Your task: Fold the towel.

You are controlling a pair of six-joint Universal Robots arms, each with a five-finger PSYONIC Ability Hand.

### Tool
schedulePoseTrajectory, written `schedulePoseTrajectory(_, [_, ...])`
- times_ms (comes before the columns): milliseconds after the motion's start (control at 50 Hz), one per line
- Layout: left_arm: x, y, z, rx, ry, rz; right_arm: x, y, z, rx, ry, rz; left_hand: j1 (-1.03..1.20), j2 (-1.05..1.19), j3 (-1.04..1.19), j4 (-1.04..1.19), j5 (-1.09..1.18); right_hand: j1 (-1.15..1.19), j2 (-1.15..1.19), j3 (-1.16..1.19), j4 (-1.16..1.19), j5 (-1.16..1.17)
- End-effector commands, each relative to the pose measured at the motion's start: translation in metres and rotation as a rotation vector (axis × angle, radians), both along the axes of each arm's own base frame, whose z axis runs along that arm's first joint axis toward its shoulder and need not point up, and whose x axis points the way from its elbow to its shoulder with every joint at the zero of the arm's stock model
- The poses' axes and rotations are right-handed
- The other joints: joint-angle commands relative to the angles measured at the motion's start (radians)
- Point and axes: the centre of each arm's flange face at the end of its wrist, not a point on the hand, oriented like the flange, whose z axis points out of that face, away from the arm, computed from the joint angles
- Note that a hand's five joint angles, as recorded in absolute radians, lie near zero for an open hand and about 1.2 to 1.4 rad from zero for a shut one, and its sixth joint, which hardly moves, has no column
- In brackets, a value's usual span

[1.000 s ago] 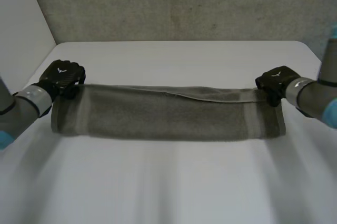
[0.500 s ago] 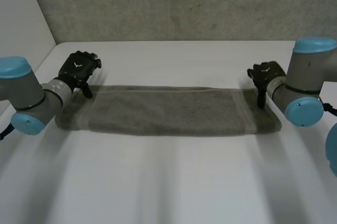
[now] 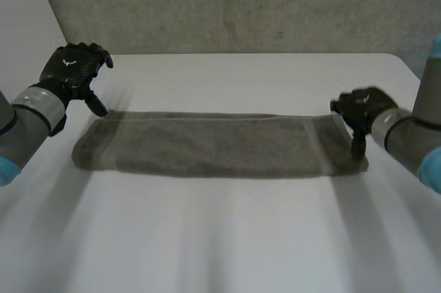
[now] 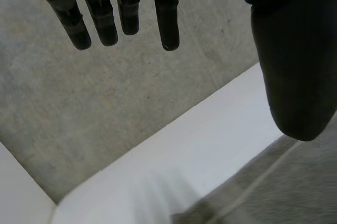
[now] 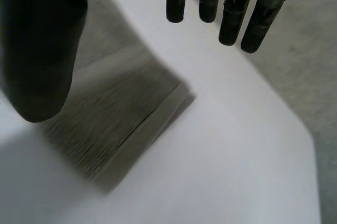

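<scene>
The towel lay as a long flat band, doubled lengthwise, across the middle of the table, and it had kept its place over the last second. What changed was my grip: both hands had been set on its far corners, and both had since let go. My left hand had lifted clear to the far left, off the cloth, with its fingers straight and spread and nothing between them and the thumb. My right hand had stayed low by the right end, also released, fingers straight above the corner; I could not tell whether it brushed the cloth. I judged the first fold done, with an end-to-end fold left. The white table was smooth and bare around the towel. Behind its far edge stood a rough grey wall, with a pale panel at the left.
</scene>
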Motion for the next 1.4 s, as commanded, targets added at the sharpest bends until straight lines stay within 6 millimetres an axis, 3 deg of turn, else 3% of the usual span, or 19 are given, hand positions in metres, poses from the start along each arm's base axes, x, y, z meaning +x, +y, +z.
schedulePoseTrajectory(20, [-0.002,0.021,-0.011,0.123,0.153,0.001,-0.008,0.012,-0.040,0.082,0.054,0.001,-0.059,-0.056,-0.071,-0.065,-0.031,-0.055,-0.072,-0.075,-0.086,-0.061])
schedulePoseTrajectory(260, [-0.002,0.036,-0.032,0.172,0.249,0.012,-0.005,0.002,-0.069,-0.034,0.026,0.005,-0.062,-0.059,-0.074,-0.068,-0.034,0.123,0.105,0.102,0.092,0.117])
schedulePoseTrajectory(440, [0.000,0.040,-0.040,0.170,0.250,0.015,-0.009,-0.006,-0.086,-0.038,0.022,-0.003,-0.062,-0.059,-0.074,-0.068,-0.034,0.737,0.719,0.716,0.705,0.730])
schedulePoseTrajectory(480, [0.000,0.041,-0.041,0.175,0.249,0.015,-0.014,-0.011,-0.090,-0.030,0.023,-0.017,-0.062,-0.059,-0.074,-0.068,-0.034,1.064,1.046,1.043,1.033,1.057])
schedulePoseTrajectory(600, [-0.001,0.042,-0.042,0.176,0.249,0.014,-0.022,-0.015,-0.086,-0.037,0.019,-0.022,-0.065,-0.062,-0.076,-0.071,-0.037,1.167,1.149,1.146,1.136,1.161])
schedulePoseTrajectory(760, [-0.001,0.044,-0.045,0.189,0.248,0.014,-0.067,-0.033,-0.074,-0.065,0.105,-0.080,-0.065,-0.062,-0.076,-0.071,-0.037,1.167,1.149,1.146,1.136,1.161])
schedulePoseTrajectory(860, [-0.001,0.045,-0.046,0.192,0.247,0.015,-0.135,-0.066,-0.054,-0.135,0.352,-0.158,-0.068,-0.065,-0.079,-0.074,-0.040,1.167,1.149,1.146,1.136,1.161])
schedulePoseTrajectory(980, [-0.001,0.045,-0.046,0.192,0.247,0.015,-0.130,-0.077,-0.032,-0.195,0.406,-0.144,-0.068,-0.065,-0.079,-0.074,-0.040,1.167,1.149,1.146,1.136,1.161])
schedulePoseTrajectory(1060, [-0.001,0.045,-0.046,0.190,0.247,0.014,-0.063,-0.064,0.005,-0.296,0.319,-0.063,-0.068,-0.065,-0.079,-0.074,-0.040,1.167,1.149,1.146,1.136,1.161])
schedulePoseTrajectory(1080, [-0.001,0.045,-0.046,0.190,0.247,0.014,-0.063,-0.064,0.005,-0.296,0.319,-0.063,-0.068,-0.065,-0.079,-0.074,-0.040,1.167,1.149,1.146,1.136,1.161])
schedulePoseTrajectory(1120, [0.000,0.044,-0.046,0.190,0.247,0.016,0.012,-0.036,0.027,-0.379,0.226,0.059,-0.068,-0.065,-0.079,-0.074,-0.040,1.167,1.149,1.146,1.136,1.161])
schedulePoseTrajectory(1140, [0.000,0.044,-0.046,0.190,0.247,0.016,0.012,-0.035,0.027,-0.379,0.226,0.060,-0.068,-0.065,-0.079,-0.074,-0.040,1.167,1.149,1.146,1.136,1.161])
schedulePoseTrajectory(1180, [-0.001,0.045,-0.046,0.192,0.247,0.015,0.084,0.008,0.039,-0.433,0.138,0.198,-0.068,-0.065,-0.079,-0.074,-0.040,1.167,1.149,1.146,1.136,1.161])
schedulePoseTrajectory(1200, [-0.001,0.045,-0.046,0.192,0.247,0.015,0.084,0.008,0.039,-0.433,0.138,0.199,-0.068,-0.065,-0.079,-0.074,-0.040,1.167,1.149,1.146,1.136,1.161])
schedulePoseTrajectory(1220, [-0.001,0.045,-0.046,0.192,0.247,0.015,0.118,0.034,0.036,-0.440,0.103,0.276,-0.068,-0.065,-0.079,-0.074,-0.040,1.167,1.149,1.146,1.136,1.161])
schedulePoseTrajectory(1240, [0.000,0.045,-0.046,0.193,0.247,0.016,0.118,0.035,0.036,-0.441,0.103,0.277,-0.068,-0.065,-0.079,-0.074,-0.040,1.167,1.149,1.146,1.136,1.161])
schedulePoseTrajectory(1280, [0.000,0.045,-0.046,0.193,0.247,0.016,0.173,0.088,0.019,-0.423,0.053,0.431,-0.068,-0.065,-0.079,-0.074,-0.040,1.167,1.149,1.146,1.136,1.161])
schedulePoseTrajectory(1380, [0.000,0.046,-0.047,0.196,0.247,0.017,0.211,0.139,-0.032,-0.332,0.093,0.586,-0.071,-0.068,-0.082,-0.077,-0.042,1.122,1.104,1.101,1.090,1.115])
schedulePoseTrajectory(1400, [0.000,0.046,-0.048,0.197,0.247,0.017,0.211,0.140,-0.046,-0.292,0.117,0.592,-0.071,-0.068,-0.082,-0.077,-0.042,0.523,0.505,0.502,0.491,0.516])
